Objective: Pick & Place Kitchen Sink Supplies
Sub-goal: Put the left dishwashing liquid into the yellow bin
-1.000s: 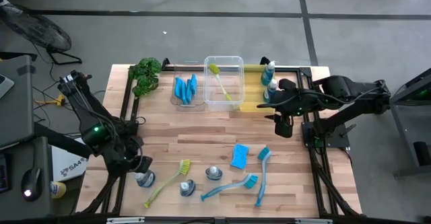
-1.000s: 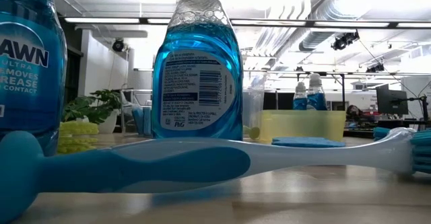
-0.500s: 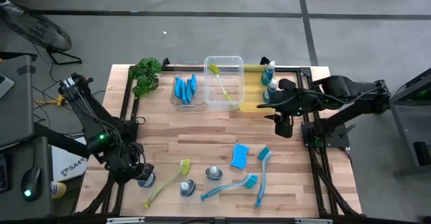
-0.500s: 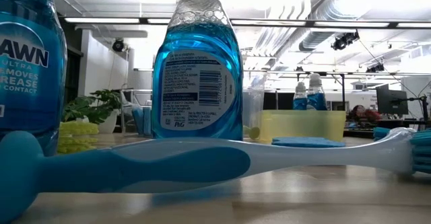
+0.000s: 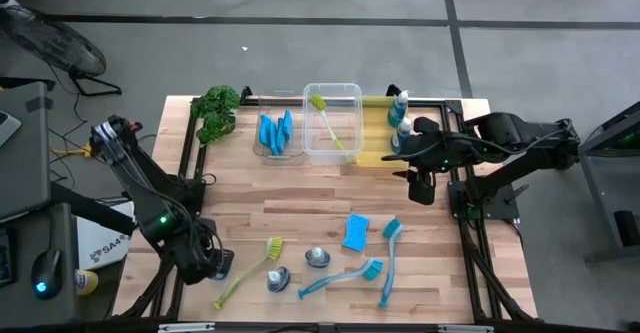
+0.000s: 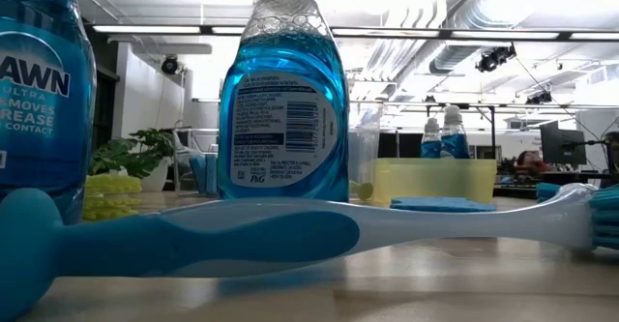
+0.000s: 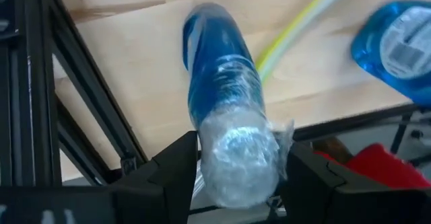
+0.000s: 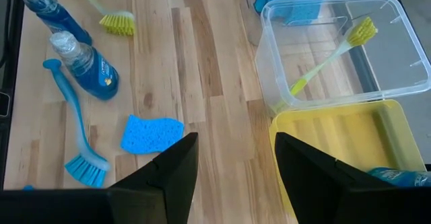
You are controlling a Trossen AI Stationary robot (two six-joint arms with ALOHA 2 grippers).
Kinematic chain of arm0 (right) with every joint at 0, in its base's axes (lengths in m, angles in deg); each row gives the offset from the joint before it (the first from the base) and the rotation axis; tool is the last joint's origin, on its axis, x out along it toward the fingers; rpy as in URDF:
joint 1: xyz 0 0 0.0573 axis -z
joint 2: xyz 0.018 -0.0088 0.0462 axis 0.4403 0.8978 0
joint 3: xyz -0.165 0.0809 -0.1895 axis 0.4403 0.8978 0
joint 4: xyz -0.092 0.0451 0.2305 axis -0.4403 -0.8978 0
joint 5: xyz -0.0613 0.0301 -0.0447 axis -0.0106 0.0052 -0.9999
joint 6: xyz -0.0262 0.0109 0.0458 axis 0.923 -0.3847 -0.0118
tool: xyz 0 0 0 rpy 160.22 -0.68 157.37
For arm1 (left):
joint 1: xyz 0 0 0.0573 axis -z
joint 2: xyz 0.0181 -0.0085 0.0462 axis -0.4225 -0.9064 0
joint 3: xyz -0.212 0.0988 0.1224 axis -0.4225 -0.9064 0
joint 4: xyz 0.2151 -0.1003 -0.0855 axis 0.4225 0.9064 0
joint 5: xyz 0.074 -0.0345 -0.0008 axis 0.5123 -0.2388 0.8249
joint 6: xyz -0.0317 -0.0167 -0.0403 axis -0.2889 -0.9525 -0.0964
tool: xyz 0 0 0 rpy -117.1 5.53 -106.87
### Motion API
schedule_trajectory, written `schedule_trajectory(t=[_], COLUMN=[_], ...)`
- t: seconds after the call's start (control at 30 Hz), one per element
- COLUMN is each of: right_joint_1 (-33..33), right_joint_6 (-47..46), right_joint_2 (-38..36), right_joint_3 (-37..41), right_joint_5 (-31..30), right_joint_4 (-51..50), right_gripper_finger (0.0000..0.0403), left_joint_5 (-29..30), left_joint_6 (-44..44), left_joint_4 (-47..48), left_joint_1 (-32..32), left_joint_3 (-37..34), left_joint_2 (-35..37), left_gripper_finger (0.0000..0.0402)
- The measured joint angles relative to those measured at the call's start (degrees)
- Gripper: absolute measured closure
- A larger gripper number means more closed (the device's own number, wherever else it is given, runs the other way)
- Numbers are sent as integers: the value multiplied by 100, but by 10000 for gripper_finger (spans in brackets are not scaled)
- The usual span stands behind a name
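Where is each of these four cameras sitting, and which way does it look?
High view: overhead, facing straight down at the table; both arms show.
Low view: at tabletop height, facing level across; no arm shows, only two bottles and a blue brush up close.
Left wrist view: on the left arm; the left hand grips a bottle.
Right wrist view: on the right arm; the open right hand hangs above the yellow bin.
Shared: the blue sponge.

Five bottles [image 5: 318, 258], four brushes [image 5: 340, 277], three bins [image 5: 333, 86], one plant [image 5: 215, 108], one loose sponge [image 5: 356, 231]
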Motion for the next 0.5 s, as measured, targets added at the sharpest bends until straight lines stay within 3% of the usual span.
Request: schedule_trajectory(t=[0.37,0.5], right_joint_1=[1,0], right_joint_6=[2,2], right_joint_2=[0,0], right_joint_3=[0,0], right_joint_5=[1,0], right_joint_4=[-1,-2], right_gripper_finger=[212,212], left_joint_5=[372,372], left_joint_6=[-385,-394], left_joint_4=[223,364], left_joint_1=[-4,-7], left_joint_3=[0,6], left_joint_2=[-81,-74], left_gripper_finger=[223,245])
